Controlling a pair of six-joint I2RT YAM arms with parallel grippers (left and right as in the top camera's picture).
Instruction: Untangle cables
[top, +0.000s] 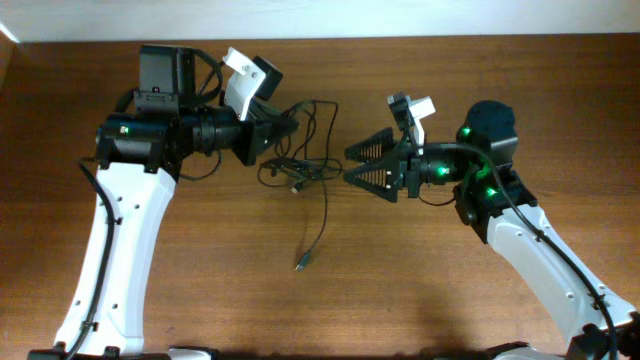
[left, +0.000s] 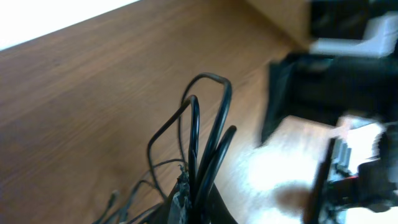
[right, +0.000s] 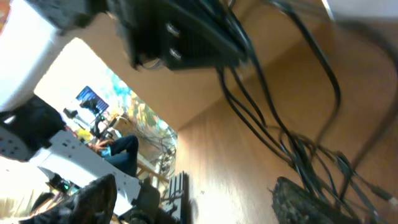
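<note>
I'm looking at a brown wood-grain worktop (top: 200, 280), smooth and matte, with a pale strip of wall along its far edge. The thin black cables (top: 296, 170) sit in a loose knot between my arms, and one tail trails toward me. My left gripper (top: 287, 125) is clamped on several glossy loops. My right gripper (top: 347, 165) is spread wide beside the knot, gripping nothing.
</note>
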